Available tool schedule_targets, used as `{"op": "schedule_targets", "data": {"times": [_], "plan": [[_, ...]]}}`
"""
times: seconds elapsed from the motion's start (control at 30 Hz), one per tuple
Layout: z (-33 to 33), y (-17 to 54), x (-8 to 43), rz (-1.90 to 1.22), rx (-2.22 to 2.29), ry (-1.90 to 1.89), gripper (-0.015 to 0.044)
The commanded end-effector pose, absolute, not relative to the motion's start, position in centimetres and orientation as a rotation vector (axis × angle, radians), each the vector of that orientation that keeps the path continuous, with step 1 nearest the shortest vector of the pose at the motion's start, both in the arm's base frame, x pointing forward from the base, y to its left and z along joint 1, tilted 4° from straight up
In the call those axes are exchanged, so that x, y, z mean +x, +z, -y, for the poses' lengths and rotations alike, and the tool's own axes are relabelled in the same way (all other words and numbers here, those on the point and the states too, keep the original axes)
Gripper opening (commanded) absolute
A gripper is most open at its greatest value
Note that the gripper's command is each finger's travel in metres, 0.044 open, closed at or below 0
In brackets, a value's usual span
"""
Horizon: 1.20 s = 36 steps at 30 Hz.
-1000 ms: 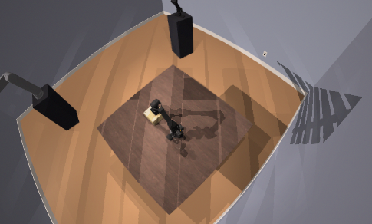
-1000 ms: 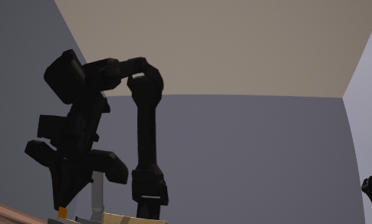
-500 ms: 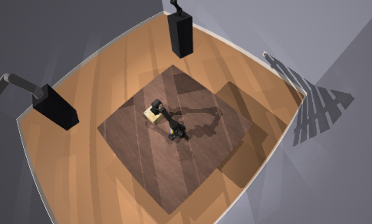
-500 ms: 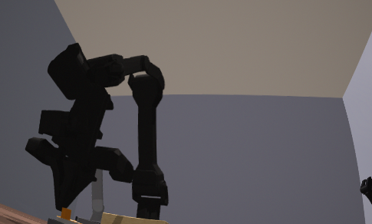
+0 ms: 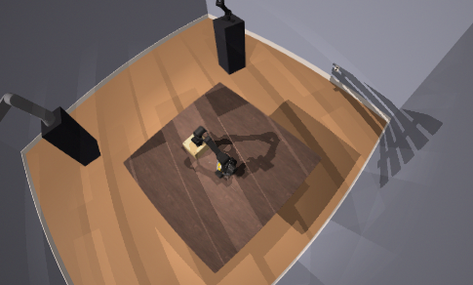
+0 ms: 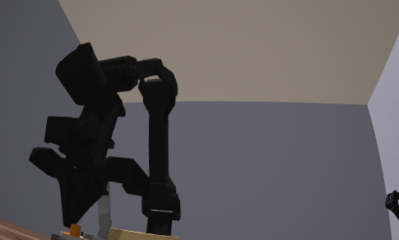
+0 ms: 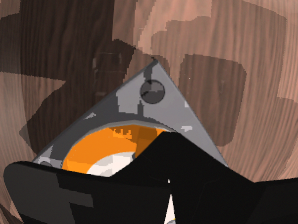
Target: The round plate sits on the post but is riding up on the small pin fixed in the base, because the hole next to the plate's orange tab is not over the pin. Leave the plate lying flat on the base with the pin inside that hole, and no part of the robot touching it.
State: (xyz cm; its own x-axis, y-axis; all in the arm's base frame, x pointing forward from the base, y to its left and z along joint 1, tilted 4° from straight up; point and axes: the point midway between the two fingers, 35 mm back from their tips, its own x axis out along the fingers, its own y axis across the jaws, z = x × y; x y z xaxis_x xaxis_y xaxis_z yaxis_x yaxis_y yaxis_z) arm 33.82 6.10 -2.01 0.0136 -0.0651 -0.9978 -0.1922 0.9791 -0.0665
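The hand was clenched on nothing, its tips pressed together low in the wrist view over the orange plate. I judged it closed so as to nudge the plate round like a finger. The plate sat on the grey base, at centre frame, on the tabletop.

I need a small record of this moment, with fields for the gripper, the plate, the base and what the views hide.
gripper: shut, holding nothing, low over the plate
plate: orange, partly hidden behind the fingers
tab: orange, seen beside the fingertips in the exterior view
base: grey, one corner with a round dark spot visible
surface: dark wood table
hidden: pin, the hole by the tab, contact between gripper and plate
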Motion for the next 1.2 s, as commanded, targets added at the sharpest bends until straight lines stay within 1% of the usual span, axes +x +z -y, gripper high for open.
{"op": "schedule_targets", "data": {"times": [0.0,1.17], "plan": [[-6.8,-2.0,33.8,-1.556,-0.2,0.11,0.0],[-9.5,-2.2,33.0,-1.557,-0.198,0.112,0.0]]}}
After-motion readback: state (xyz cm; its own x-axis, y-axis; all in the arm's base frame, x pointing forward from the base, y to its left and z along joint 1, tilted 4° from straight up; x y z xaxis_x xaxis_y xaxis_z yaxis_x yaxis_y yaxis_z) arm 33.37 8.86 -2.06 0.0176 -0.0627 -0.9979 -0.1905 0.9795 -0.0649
